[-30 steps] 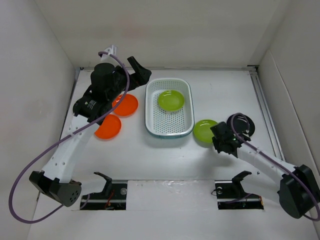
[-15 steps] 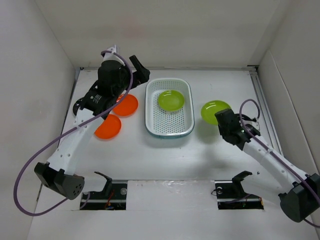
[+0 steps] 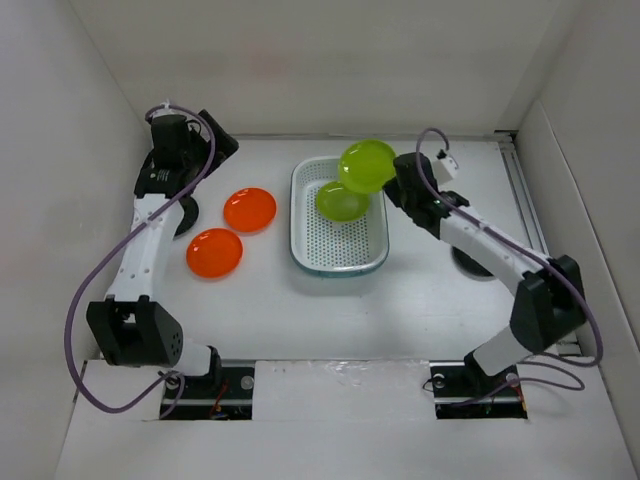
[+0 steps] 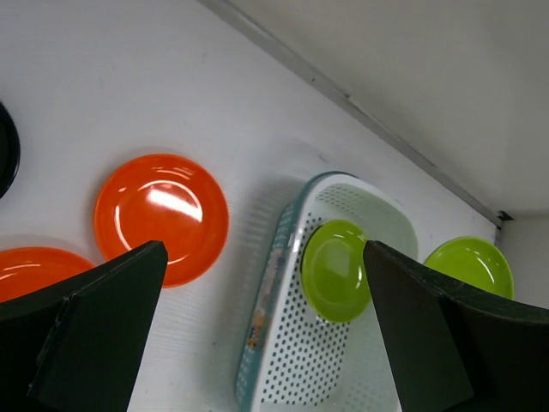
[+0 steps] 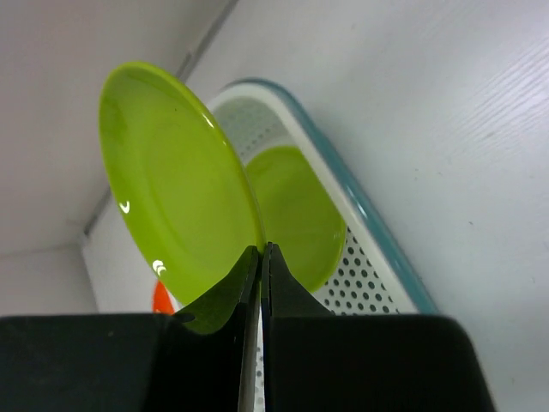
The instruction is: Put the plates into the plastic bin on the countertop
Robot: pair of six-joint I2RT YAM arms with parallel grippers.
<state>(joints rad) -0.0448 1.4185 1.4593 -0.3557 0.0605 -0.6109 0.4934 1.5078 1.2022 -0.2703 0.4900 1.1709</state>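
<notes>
Over the plastic bin's [image 3: 340, 245] far rim, right fingers [image 5: 287, 296] pinched a lime plate [image 3: 366, 165], seemingly needing lowering, then release; left fingers [image 4: 94, 335] gaped empty.

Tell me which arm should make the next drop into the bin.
Right. The right gripper is shut on a lime green plate, tilted above the far right rim of the plastic bin. The left gripper is open and empty, near the orange plates.

Legible text, labels, brands, numbers and signs: none in any view. One small orange-tinted mark [image 4: 256, 329] on the long rim of the plastic bin [image 4: 283, 249], seen in the left wrist view; too blurred to tell whether it carries print.
</notes>
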